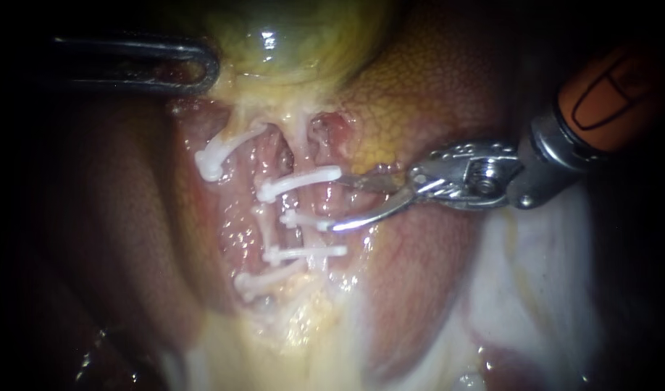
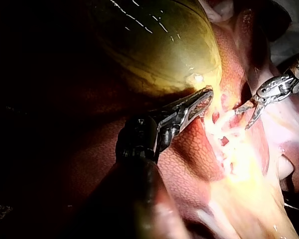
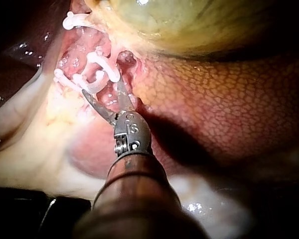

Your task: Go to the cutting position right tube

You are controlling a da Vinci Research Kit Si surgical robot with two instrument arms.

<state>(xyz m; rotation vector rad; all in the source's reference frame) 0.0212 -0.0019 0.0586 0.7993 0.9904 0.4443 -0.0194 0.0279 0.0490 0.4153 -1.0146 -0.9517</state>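
Holding right instrument blades roughly half open, gripping nothing, tips at the ends of the clips. Lying just ahead of those tips: right tube, running up-down in endoscope view, crosswise to the blades, bare stretch between two clips facing the gap. Needing, probably, only a short advance. Sitting well apart at the gallbladder: left instrument.

My right instrument's blades are shiny bare metal; beside them, white plastic clips lie on wet, glossy tissue.
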